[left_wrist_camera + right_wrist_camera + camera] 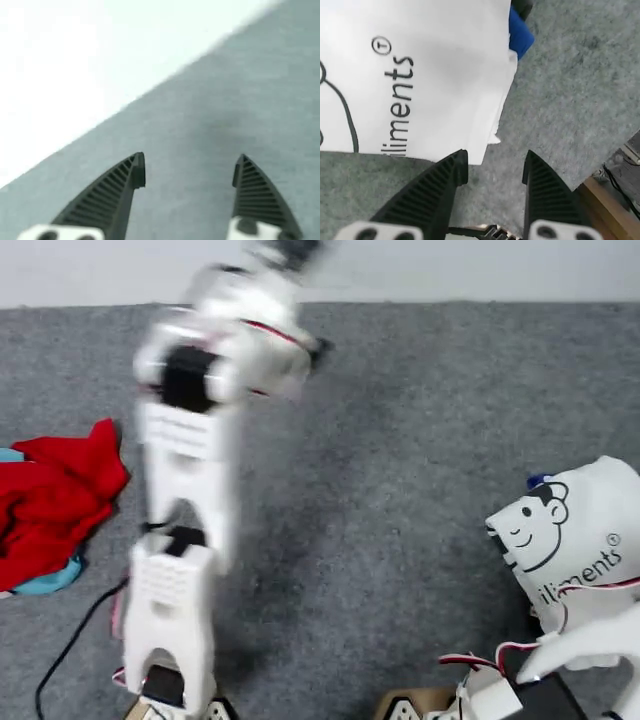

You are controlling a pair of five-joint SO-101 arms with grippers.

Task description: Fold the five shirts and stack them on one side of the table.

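**Both claws open, shirts at either end of the tabletop**

The left arm point(190, 490) stretches far out across the grey tabletop point(400, 490). Its left claw point(191, 165) has its fingers spread wide with nothing between them, above bare grey felt near the far edge.

The right claw point(496, 160) is open too, low over the felt, just beside the edge of the folded white shirt point(420, 75). That white shirt point(590, 530) lies on the right side, printed side up, with a blue shirt point(520, 32) peeking out from under its far corner.

On the left side a red shirt point(50, 500) sits in a crumpled heap, with a teal shirt point(50, 582) showing beneath its near edge.
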